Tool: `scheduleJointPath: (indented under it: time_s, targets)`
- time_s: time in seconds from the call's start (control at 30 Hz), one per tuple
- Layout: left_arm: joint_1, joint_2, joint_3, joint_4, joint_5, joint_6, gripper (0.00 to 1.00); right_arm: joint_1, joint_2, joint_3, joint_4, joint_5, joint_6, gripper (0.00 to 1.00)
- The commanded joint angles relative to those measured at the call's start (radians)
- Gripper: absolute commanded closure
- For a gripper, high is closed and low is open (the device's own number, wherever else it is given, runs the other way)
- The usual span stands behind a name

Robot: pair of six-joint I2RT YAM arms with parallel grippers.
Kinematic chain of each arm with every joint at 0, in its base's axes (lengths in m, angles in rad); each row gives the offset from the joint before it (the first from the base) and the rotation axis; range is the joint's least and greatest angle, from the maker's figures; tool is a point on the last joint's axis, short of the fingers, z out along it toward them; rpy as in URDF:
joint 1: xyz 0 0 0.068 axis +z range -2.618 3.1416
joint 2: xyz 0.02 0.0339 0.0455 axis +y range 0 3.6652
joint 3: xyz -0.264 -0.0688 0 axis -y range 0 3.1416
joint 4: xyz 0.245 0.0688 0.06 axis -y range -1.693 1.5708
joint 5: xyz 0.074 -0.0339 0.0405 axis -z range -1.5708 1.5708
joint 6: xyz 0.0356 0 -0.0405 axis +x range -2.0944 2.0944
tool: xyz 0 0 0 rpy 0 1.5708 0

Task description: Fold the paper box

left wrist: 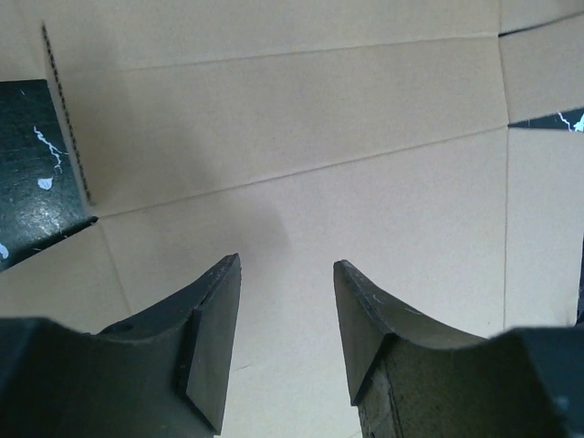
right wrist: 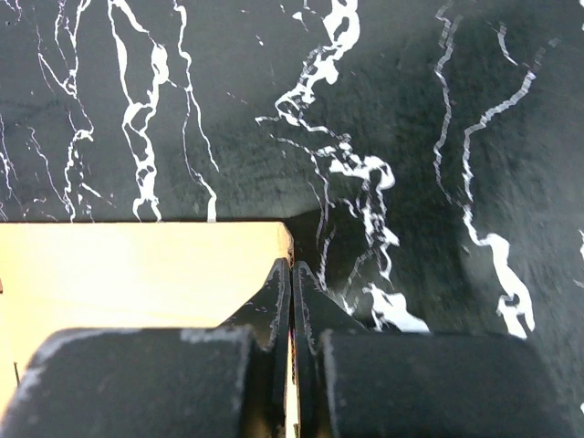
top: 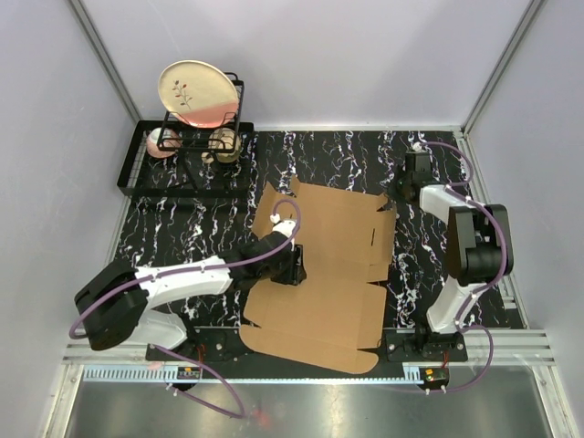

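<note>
**A:** Where is the open room?

**B:** The black marbled table [top: 182, 233] is bare to the left of the paper box [top: 328, 274], and a band stays free beyond its far edge. On the right only a narrow strip separates the sheet from the right arm's base. The near edge of the sheet reaches the table's front rail. The wire dish rack [top: 187, 169] with a plate [top: 196, 91] fills the far left corner, near the sheet's far left flap but not touching it.

**A:** And the claws?

**B:** The left gripper [left wrist: 286, 265] is over the middle of the sheet's left half with its fingers apart and nothing between them. I cannot tell whether it touches the cardboard. The right gripper [right wrist: 291, 274] is at the far right corner, with its 2 fingers pressed together right on the cardboard's edge. A pale sliver shows in the seam, so it looks pinched on that corner.

**A:** How does the box look?

**B:** It is plain brown, still a flat die-cut sheet lying open at mid-table and tilted slightly to the table's edges. Straight creases cross it, short slits cut in from the sides, and flaps with notches stick out at the corners. The left wrist view shows 1 perforated line beside a cut-out where the table shows through. From above no panel looks raised.
</note>
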Motion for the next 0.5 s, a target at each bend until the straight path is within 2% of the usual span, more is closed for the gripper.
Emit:
scheduleJointPath:
  time_s: [0.0, 0.2, 0.47]
  targets:
    - [-0.005, 0.018, 0.005, 0.059, 0.017, -0.002, 0.52, -0.001, -0.163, -0.08, 0.037, 0.07, 0.01, 1.0]
    - [-0.004, 0.047, 0.025, 0.057, -0.012, -0.014, 0.52, 0.017, -0.419, -0.203, 0.099, 0.151, 0.017, 1.0]
    - [-0.005, 0.105, 0.104, 0.046, -0.057, -0.037, 0.51, 0.189, -0.668, -0.266, 0.026, 0.288, -0.118, 1.0]
